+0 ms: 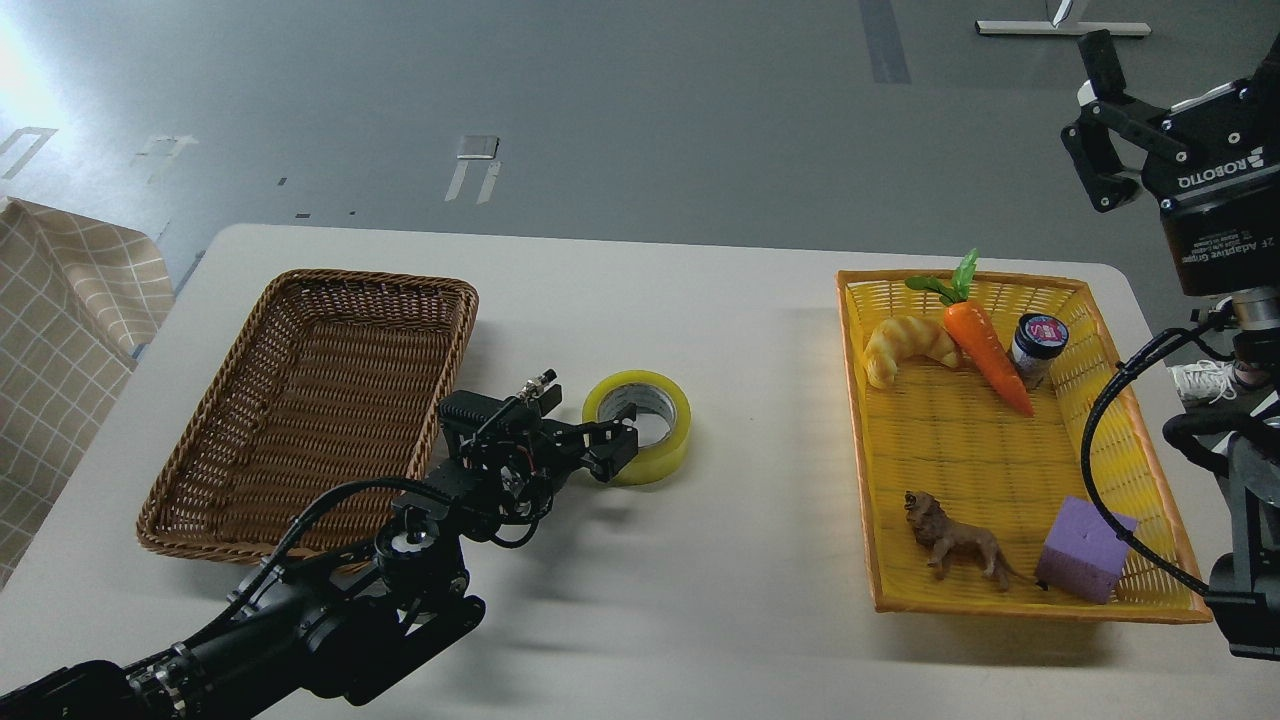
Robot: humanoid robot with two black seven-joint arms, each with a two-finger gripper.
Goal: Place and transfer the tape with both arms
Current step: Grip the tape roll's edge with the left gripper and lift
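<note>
The yellow tape roll sits flat on the white table, near its middle. My left gripper reaches in from the lower left. One finger is inside the roll's core and the other is outside its near-left wall, and they pinch that wall. My right gripper is raised high at the upper right, above the far corner of the yellow basket. It is open and empty.
An empty brown wicker basket lies left of the tape. A yellow basket on the right holds a croissant, carrot, small jar, toy lion and purple block. A checked cloth is at the far left.
</note>
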